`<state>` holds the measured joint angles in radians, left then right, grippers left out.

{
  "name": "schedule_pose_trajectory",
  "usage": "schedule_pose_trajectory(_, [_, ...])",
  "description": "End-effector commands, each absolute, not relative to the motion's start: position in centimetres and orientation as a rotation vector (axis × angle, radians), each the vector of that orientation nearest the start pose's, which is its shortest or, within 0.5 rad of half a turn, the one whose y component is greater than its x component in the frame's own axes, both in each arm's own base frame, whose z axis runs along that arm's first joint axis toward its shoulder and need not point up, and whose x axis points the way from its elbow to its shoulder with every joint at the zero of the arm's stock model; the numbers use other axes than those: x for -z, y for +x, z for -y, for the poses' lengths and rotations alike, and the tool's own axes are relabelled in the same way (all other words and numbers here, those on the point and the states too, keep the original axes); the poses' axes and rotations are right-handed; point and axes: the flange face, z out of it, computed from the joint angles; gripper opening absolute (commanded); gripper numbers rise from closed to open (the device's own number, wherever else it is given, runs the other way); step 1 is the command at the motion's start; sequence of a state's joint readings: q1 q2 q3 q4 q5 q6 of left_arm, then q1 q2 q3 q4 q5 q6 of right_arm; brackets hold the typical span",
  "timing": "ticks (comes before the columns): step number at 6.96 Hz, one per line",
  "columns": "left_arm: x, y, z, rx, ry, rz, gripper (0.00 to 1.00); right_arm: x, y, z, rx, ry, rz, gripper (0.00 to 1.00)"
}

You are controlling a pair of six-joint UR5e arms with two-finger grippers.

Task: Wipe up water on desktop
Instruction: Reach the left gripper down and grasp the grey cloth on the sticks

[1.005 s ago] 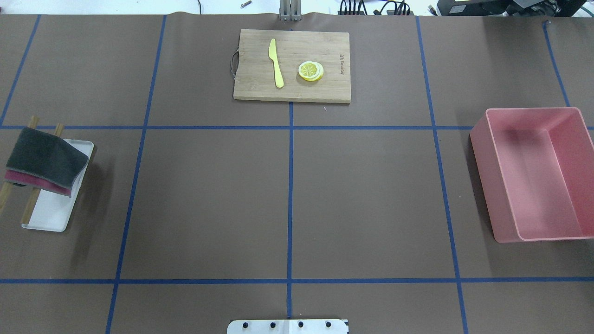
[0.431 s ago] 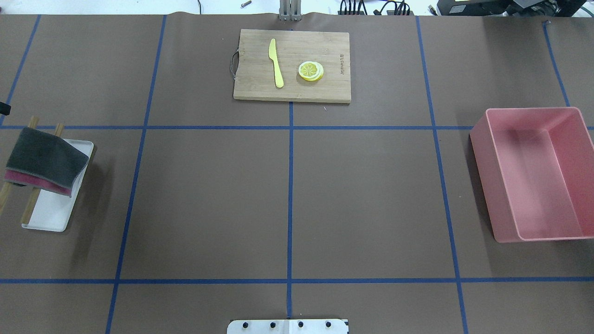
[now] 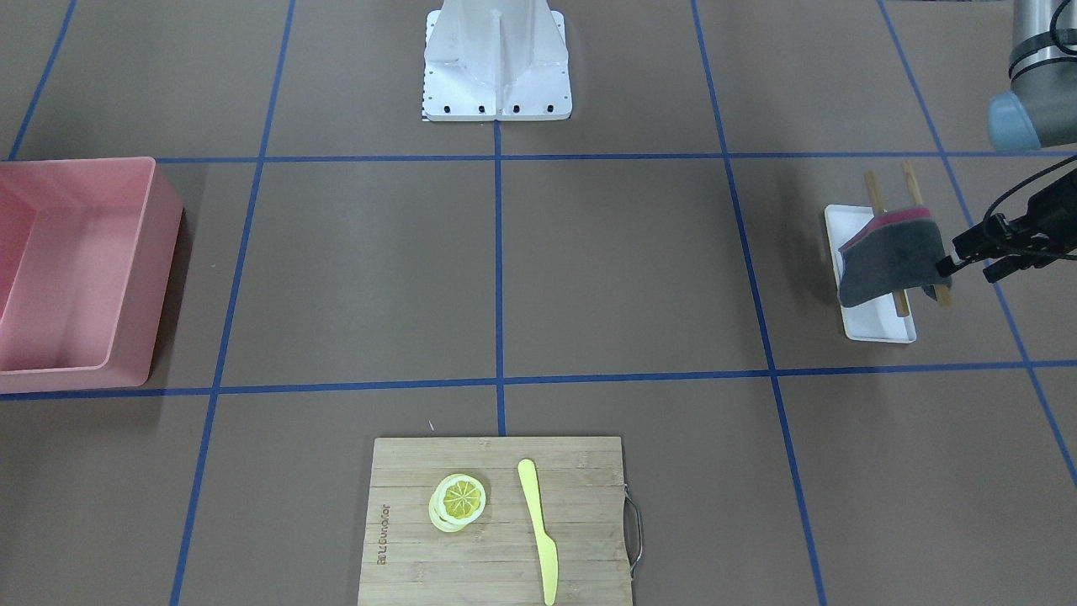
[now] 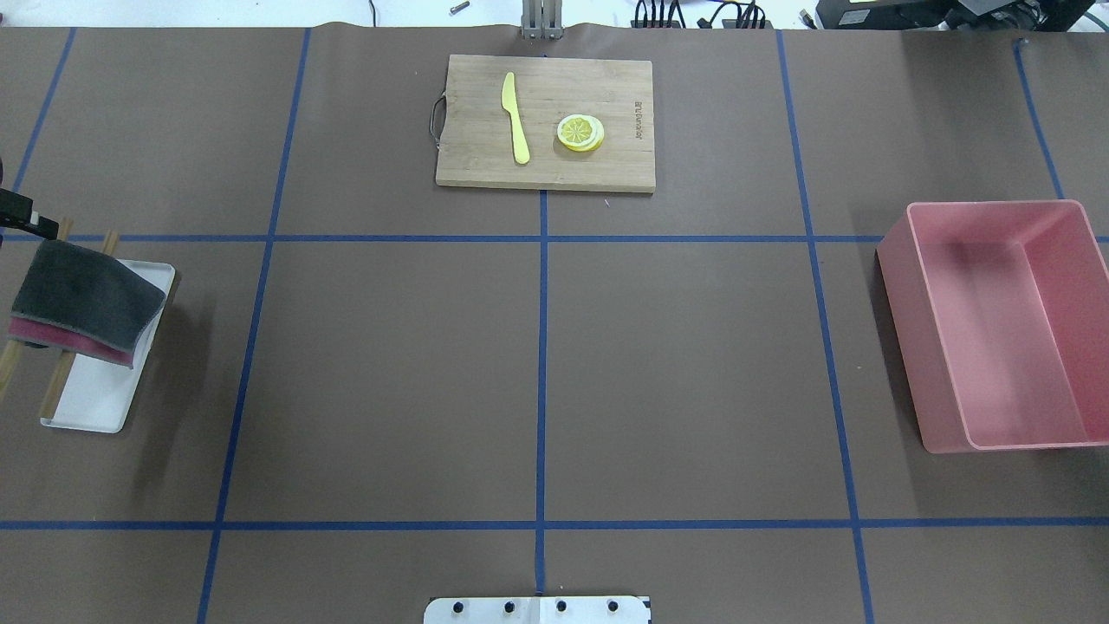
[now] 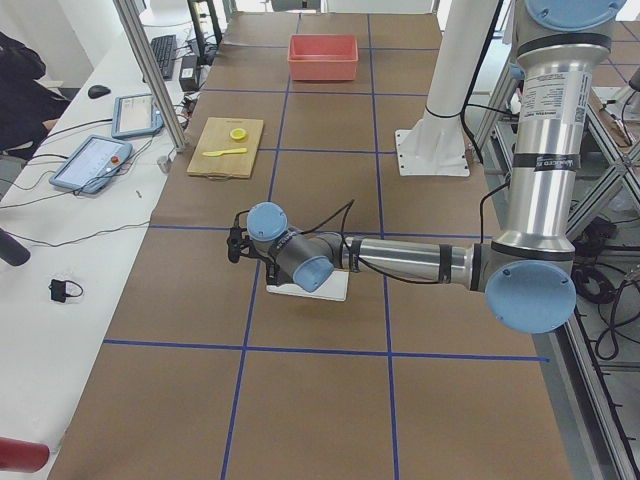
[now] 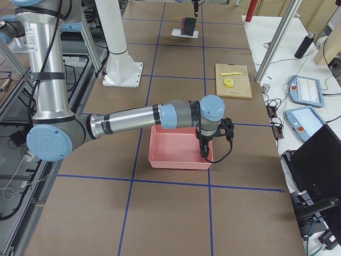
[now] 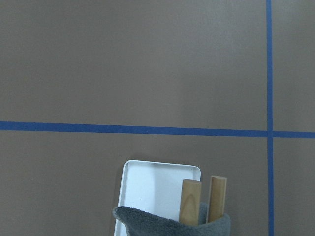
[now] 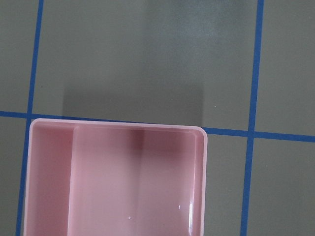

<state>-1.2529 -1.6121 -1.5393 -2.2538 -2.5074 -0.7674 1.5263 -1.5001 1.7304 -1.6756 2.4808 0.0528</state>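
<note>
Step (judged): approach to the cloth; wiping not yet begun.
Desktop (image 4: 390, 373): brown surface under blue tape lines, spanning the whole work area. I cannot make out a wet patch in any view, so the spill location is unknown.
Cloth (image 4: 87, 295): grey, folded over a magenta layer, at the robot's far left. It is draped over 2 wooden rods (image 7: 191, 201) that slope up from a white tray (image 4: 95, 407). The raised hang probably leaves a free edge for fingers to close on.
Left gripper (image 3: 974, 259): level with the cloth's outer edge, just beside it. Its fingers are spread and hold nothing. Contact with the fabric cannot be confirmed.
Left wrist view: cloth fold and rod ends at the bottom edge, bare desktop ahead.
Right gripper (image 6: 205, 152): hangs over the pink bin (image 4: 910, 347), well apart from the cloth. Seen only from the side, its fingers are parted.
Bin (judged): likely the drop point for the used cloth.
Cutting board (image 4: 476, 165): at the far edge, carrying a yellow knife (image 4: 517, 117) and lemon slices (image 4: 580, 133). Not part of the wipe.
Risk (judged): pinching 1 layer only, or dragging the rods off the tray.
</note>
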Motion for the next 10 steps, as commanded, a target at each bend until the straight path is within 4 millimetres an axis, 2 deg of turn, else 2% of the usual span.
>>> schedule_pose_trajectory(1, [-56.9, 11.3, 50.3, 0.079, 0.085, -1.105, 0.97, -54.3, 3.2, 52.2, 0.049, 0.076, 0.913, 1.00])
schedule_pose_trajectory(2, [-57.9, 10.7, 48.4, 0.072, 0.096, -1.112, 0.97, -54.3, 3.2, 52.2, 0.047, 0.074, 0.913, 1.00])
schedule_pose_trajectory(3, [-57.9, 10.4, 47.5, 0.071, 0.099, -1.114, 0.97, -54.3, 3.1, 52.3, 0.049, 0.074, 0.913, 1.00])
schedule_pose_trajectory(6, [-57.5, 11.2, 47.2, 0.043, 0.079, -1.136, 0.96, -54.5, 3.1, 52.3, 0.041, 0.067, 0.913, 1.00])
schedule_pose_trajectory(7, [-57.3, 11.4, 47.1, 0.030, 0.088, -1.143, 0.75, -54.4, 3.1, 52.3, 0.042, 0.069, 0.913, 1.00])
schedule_pose_trajectory(9, [-57.3, 11.5, 47.0, 0.025, 0.094, -1.146, 0.66, -54.4, 3.1, 52.3, 0.042, 0.069, 0.913, 1.00])
schedule_pose_trajectory(10, [-57.2, 11.4, 47.0, 0.025, 0.098, -1.147, 0.50, -54.5, 3.1, 52.3, 0.041, 0.067, 0.913, 1.00])
